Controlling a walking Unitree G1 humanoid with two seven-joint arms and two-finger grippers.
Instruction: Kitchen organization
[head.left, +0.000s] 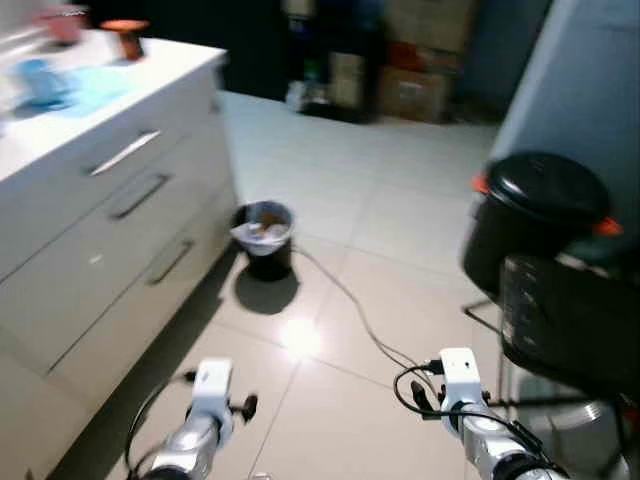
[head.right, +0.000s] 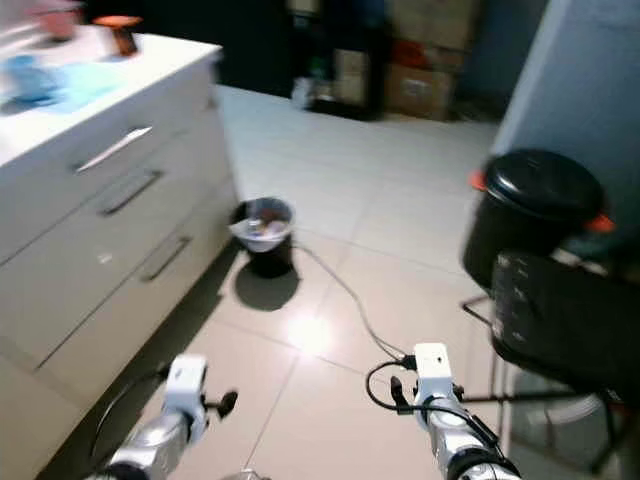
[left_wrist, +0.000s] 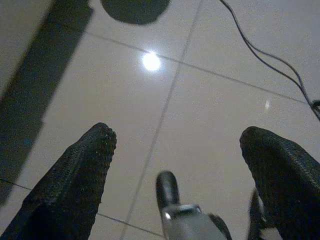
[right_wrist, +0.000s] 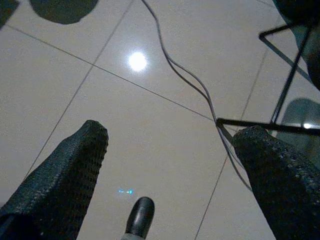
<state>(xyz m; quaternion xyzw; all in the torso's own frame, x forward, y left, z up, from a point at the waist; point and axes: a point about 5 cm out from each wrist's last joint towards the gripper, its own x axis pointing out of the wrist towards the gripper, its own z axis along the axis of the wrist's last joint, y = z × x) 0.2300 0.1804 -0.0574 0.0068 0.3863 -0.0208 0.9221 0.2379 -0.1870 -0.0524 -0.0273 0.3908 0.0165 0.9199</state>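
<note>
A white kitchen counter with three handled drawers runs along my left. On it lie a blue cloth and a small dark jar with an orange lid, both blurred. My two arms reach forward low over the tiled floor, the left wrist near the counter's base and the right wrist beside a black seat. The left gripper is open above bare tile, with nothing between its fingers. My right gripper is also open, over tile and a cable.
A small black bin with a plastic liner stands on the floor by the counter's end. The cable trails from it toward me. At my right, a black lidded pot stands behind a black seat with thin metal legs. Cardboard boxes stand at the back.
</note>
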